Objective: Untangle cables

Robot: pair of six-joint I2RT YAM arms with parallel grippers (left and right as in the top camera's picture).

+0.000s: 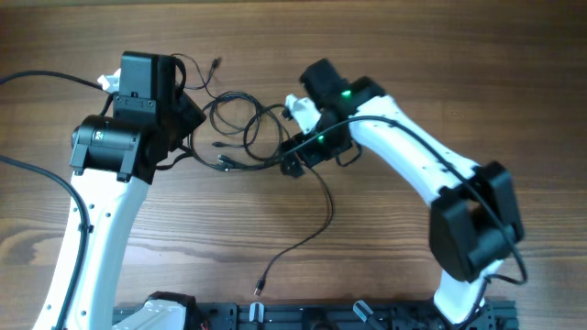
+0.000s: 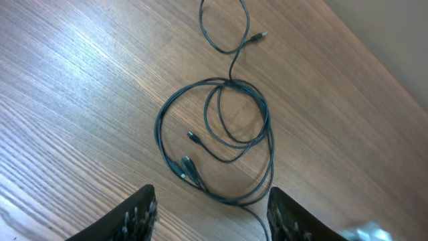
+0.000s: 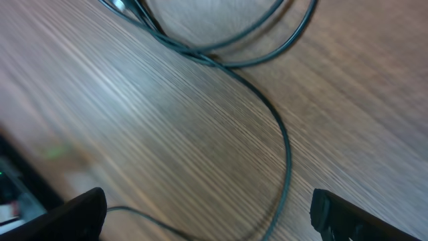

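The cables (image 1: 243, 128) lie as thin dark loops on the wooden table between the two arms. One long strand (image 1: 321, 211) trails toward the front and ends in a small plug (image 1: 260, 287). In the left wrist view the loops (image 2: 221, 130) and several small plugs (image 2: 187, 167) lie just ahead of my left gripper (image 2: 212, 217). It is open, and one strand runs along the table between its fingers. My left gripper (image 1: 186, 124) sits at the tangle's left edge. My right gripper (image 1: 298, 158) is at its right edge. In its own view the right gripper (image 3: 214, 217) is wide open above a curved strand (image 3: 284, 150).
A thick black arm cable (image 1: 46, 81) crosses the table at the far left. A dark rail (image 1: 321, 316) with the arm bases runs along the front edge. Another thin strand with a plug (image 1: 213, 64) reaches toward the back.
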